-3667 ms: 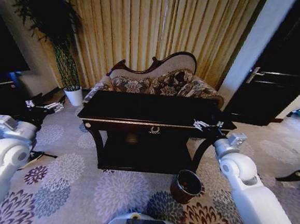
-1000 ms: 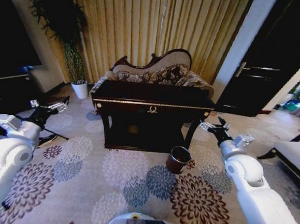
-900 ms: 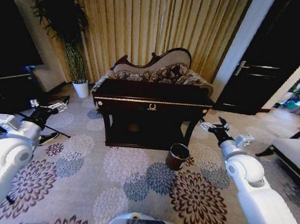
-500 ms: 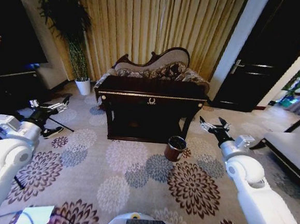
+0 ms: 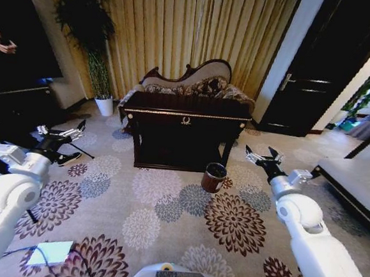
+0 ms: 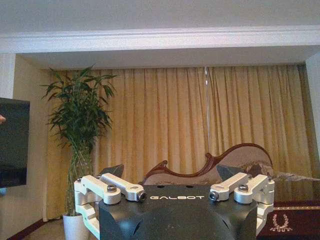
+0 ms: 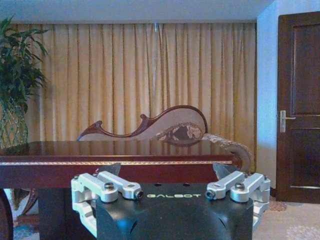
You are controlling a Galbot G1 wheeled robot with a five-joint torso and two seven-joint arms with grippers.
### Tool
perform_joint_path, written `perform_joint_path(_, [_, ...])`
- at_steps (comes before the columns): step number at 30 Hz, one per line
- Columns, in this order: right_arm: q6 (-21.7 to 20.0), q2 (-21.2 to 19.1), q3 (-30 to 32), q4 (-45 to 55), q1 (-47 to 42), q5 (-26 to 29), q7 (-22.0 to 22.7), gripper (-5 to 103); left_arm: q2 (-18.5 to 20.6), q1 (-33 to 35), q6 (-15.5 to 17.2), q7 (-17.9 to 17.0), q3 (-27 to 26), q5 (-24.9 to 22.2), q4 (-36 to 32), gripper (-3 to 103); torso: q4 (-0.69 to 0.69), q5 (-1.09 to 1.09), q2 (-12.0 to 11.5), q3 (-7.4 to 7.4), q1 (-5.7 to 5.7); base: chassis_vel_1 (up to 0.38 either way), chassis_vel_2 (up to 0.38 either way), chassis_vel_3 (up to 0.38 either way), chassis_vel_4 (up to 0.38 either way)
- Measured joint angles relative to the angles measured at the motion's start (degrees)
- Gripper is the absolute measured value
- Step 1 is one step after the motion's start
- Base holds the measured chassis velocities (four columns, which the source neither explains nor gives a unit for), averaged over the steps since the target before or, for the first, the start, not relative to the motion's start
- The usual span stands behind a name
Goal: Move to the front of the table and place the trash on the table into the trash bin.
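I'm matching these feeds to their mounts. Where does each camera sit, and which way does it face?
Head view: high on the robot, looking forward and down at the table, the bin and the carpet; both arms show, left gripper and right gripper open.
Left wrist view: on the left arm, facing curtains, plant and sofa; its own gripper shows.
Right wrist view: on the right arm, level with the table; its own gripper shows.
Shared: table, sofa, curtains.
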Motion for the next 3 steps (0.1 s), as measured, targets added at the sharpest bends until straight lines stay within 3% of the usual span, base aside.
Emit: perform_joint_path(3, [0.01,0.05,-0.18,-0.26,0.01,-0.07,0.14,100,-0.22,0.27,-0.10,0.12,-0.39,-0.03,0.08,100,0.00,0.02,0.02,-0.03,-0.06,0.000,0.000,0.000,0.000])
